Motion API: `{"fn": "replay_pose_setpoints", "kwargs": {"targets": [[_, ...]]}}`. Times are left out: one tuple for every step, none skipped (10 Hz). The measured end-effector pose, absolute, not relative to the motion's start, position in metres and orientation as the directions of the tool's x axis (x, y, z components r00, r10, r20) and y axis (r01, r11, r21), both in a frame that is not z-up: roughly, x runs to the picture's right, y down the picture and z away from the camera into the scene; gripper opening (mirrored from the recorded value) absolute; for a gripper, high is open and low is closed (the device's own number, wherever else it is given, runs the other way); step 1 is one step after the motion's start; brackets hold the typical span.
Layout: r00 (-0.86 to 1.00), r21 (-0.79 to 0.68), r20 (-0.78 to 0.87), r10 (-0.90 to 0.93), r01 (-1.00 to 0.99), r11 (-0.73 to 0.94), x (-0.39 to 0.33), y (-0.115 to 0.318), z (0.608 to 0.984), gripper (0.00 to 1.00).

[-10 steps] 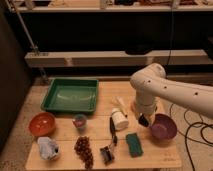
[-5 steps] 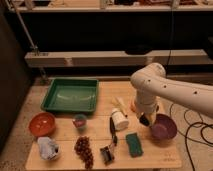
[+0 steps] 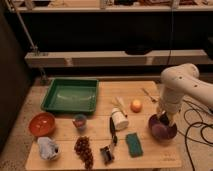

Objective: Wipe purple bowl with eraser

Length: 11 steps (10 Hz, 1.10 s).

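Observation:
The purple bowl [image 3: 161, 131] sits on the wooden table [image 3: 145, 157] at the right, midway between front and back. My white arm comes in from the right and bends down over it. My gripper [image 3: 163, 120] hangs well above the bowl and covers part of its inside. I cannot make out an eraser in the gripper. A small dark block with a white patch [image 3: 106, 153] lies at the table's front middle.
A green sponge [image 3: 134, 144] lies left of the bowl. An orange ball [image 3: 136, 105], a tipped white cup [image 3: 118, 119], grapes [image 3: 84, 150], a small cup [image 3: 80, 122], an orange-red bowl [image 3: 42, 124], a white crumpled thing [image 3: 48, 148] and a green tray [image 3: 71, 95] are also on the table. Cables run at the right.
My arm and gripper have moved right, from beside the purple bowl's left rim to over the bowl. The orange ball is now uncovered.

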<state>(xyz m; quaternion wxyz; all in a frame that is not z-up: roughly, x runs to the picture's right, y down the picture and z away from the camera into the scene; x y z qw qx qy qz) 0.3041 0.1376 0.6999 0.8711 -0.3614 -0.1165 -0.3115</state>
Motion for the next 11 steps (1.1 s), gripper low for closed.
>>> {"fn": "replay_pose_setpoints", "kwargs": {"targets": [[0.789,-0.555,0.429,-0.440,0.615,0.560,0.316,0.140,0.702,0.00],[0.791,-0.544,0.436,-0.429,0.612,0.574,0.321,0.142,0.704,0.00],[0.793,-0.539,0.440,-0.421,0.608,0.583,0.325,0.145,0.704,0.00],[0.790,-0.534,0.445,-0.421,0.612,0.584,0.322,0.147,0.705,0.00],[0.780,-0.522,0.453,-0.431,0.625,0.580,0.308,0.151,0.708,0.00],[0.775,-0.525,0.461,-0.433,0.632,0.570,0.296,0.159,0.709,0.00],[0.769,-0.521,0.464,-0.439,0.638,0.567,0.288,0.163,0.710,0.00],[0.764,-0.524,0.470,-0.441,0.644,0.557,0.283,0.173,0.712,0.00],[0.762,-0.530,0.471,-0.444,0.647,0.548,0.282,0.185,0.716,0.00],[0.761,-0.530,0.475,-0.442,0.649,0.546,0.281,0.193,0.717,0.00],[0.762,-0.530,0.477,-0.438,0.647,0.548,0.281,0.198,0.716,0.00]]}}
